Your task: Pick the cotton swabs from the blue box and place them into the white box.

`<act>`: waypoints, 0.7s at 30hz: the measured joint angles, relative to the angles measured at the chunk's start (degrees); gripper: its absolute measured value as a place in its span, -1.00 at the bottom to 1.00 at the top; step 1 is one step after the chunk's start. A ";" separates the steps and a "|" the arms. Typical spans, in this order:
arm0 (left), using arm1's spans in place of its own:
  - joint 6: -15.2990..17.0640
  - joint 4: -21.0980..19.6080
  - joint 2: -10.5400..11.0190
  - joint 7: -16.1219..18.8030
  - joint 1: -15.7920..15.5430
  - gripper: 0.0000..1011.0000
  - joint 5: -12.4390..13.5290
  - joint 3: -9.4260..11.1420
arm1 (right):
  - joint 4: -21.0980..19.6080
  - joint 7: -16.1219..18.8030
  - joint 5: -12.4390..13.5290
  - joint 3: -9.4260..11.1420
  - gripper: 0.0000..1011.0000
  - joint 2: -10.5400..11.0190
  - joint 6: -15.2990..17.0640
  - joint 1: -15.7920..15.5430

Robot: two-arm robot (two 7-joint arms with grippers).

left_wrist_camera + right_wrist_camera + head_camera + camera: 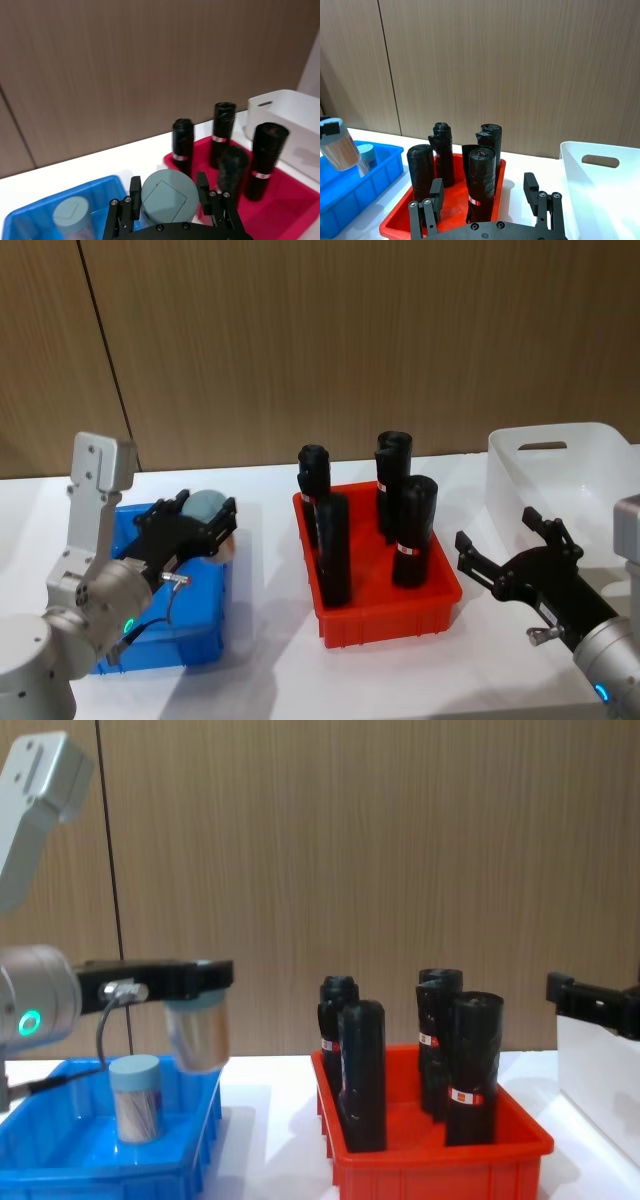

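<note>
Presently, listing from my near side outward:

1. My left arm (95, 590) is reaching in over the near left corner of the table (270, 670). Its jaws are pinching one jar of cotton swabs (197, 1030) from either side at the pale grey-blue lid. The clear body with its tan-white sticks is hanging below them. This held jar is hovering clear of the floor of the blue box (205, 625), over its right end.

2. My right arm (615, 660) is coming in from the near right corner. Its jaws are spread wide and gripping nothing. They are hovering above the table just right of the red tray (390, 625), on the near side of the white box (505, 480).

3. Inside the blue box, a second jar of cotton swabs (135, 1098) is standing upright on the floor, lid up. It is sitting left of the held jar and apart from it.

4. At the middle of the table, the red tray is sitting between the two boxes and touching neither. Several black rolls of bin bags (333, 548) with red-white labels are standing upright in it.

5. Farther right and back, the white box is resting on the table with its handle cut-out near the rim. I cannot tell whether anything is lying in it.

6. Behind everything, a wood-panelled wall (320, 340) is running across the far side of the table.
</note>
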 joint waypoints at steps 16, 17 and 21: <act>12.46 -1.81 -1.46 -11.27 -6.63 0.32 -3.75 -0.41 | 0.00 0.00 0.00 0.00 0.98 0.00 0.00 0.00; 13.07 -1.65 -1.65 -11.68 -7.25 0.32 -3.85 -0.37 | 0.00 0.00 0.00 0.00 0.98 0.00 0.00 0.00; 16.51 -0.38 -2.95 -14.11 -10.06 0.32 -4.17 -0.05 | 0.00 0.00 0.00 0.00 0.98 0.00 0.00 0.00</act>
